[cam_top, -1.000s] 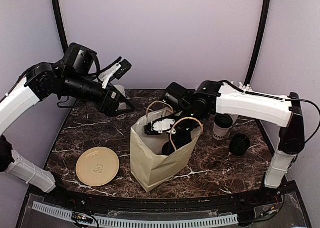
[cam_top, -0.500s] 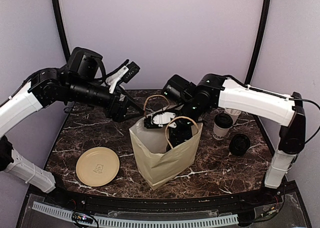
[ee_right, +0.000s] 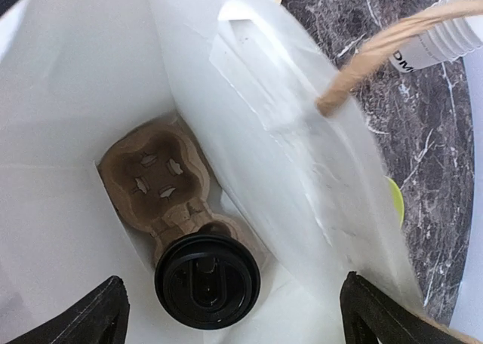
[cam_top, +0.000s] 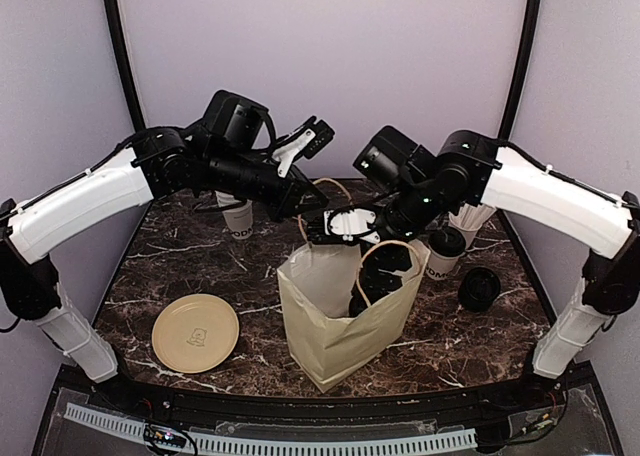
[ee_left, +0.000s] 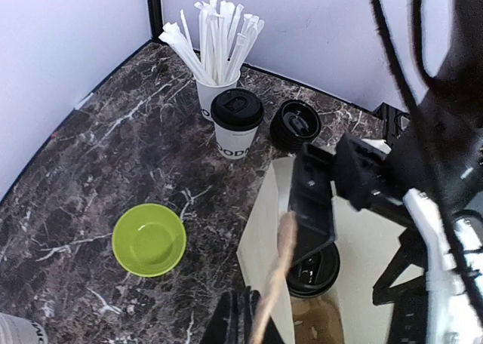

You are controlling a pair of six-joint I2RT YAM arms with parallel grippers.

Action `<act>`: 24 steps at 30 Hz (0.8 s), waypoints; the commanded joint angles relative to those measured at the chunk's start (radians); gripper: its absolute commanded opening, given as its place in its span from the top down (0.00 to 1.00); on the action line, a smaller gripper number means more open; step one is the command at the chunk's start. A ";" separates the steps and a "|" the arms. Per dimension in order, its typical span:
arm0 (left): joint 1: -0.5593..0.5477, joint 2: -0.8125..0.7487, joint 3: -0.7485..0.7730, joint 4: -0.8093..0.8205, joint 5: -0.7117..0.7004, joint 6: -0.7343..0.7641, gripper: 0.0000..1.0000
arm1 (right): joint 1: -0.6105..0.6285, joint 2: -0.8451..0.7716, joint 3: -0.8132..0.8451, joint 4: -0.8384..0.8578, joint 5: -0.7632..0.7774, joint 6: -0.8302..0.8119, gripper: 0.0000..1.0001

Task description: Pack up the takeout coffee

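Note:
The paper bag stands upright in the middle of the table. One takeout coffee, of which only the black lid shows, sits in a brown cardboard carrier at the bag's bottom; its lid also shows in the left wrist view. My right gripper hangs open in the bag's mouth, straight above that cup and apart from it. My left gripper is shut on the bag's twine handle at the back rim. A second takeout coffee stands on the table right of the bag.
A cup of straws stands behind the second coffee, a stack of black lids in front of it. A tan plate lies front left, a green plate behind the bag, lidless cups back left.
My left gripper has swung right to the bag's back handle and shut on it. The bag has shifted right, and my right gripper has risen within its mouth, still open.

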 commanded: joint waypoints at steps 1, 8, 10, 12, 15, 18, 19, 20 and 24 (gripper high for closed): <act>0.000 0.011 0.037 0.030 0.009 0.041 1.00 | -0.026 -0.069 -0.017 0.034 -0.033 -0.013 0.02; 0.020 0.091 0.145 0.033 -0.069 0.125 1.00 | -0.105 -0.154 0.018 0.029 -0.090 -0.040 0.02; 0.032 0.120 0.181 0.023 -0.096 0.159 1.00 | -0.144 -0.180 0.025 0.027 -0.102 -0.051 0.02; 0.055 0.150 0.218 0.013 -0.100 0.177 1.00 | -0.181 -0.201 0.028 0.022 -0.112 -0.052 0.02; 0.082 0.192 0.251 0.009 -0.097 0.192 1.00 | -0.237 -0.230 0.029 0.001 -0.138 -0.050 0.02; 0.109 0.212 0.254 0.018 -0.094 0.201 1.00 | -0.301 -0.256 0.026 -0.025 -0.181 -0.052 0.02; 0.116 0.217 0.254 0.024 -0.095 0.203 1.00 | -0.325 -0.264 0.025 -0.030 -0.192 -0.052 0.02; 0.118 0.219 0.253 0.029 -0.106 0.208 1.00 | -0.354 -0.271 0.021 -0.038 -0.202 -0.054 0.02; 0.128 0.228 0.252 0.059 -0.133 0.217 0.87 | -0.509 -0.271 -0.007 -0.053 -0.268 -0.074 0.04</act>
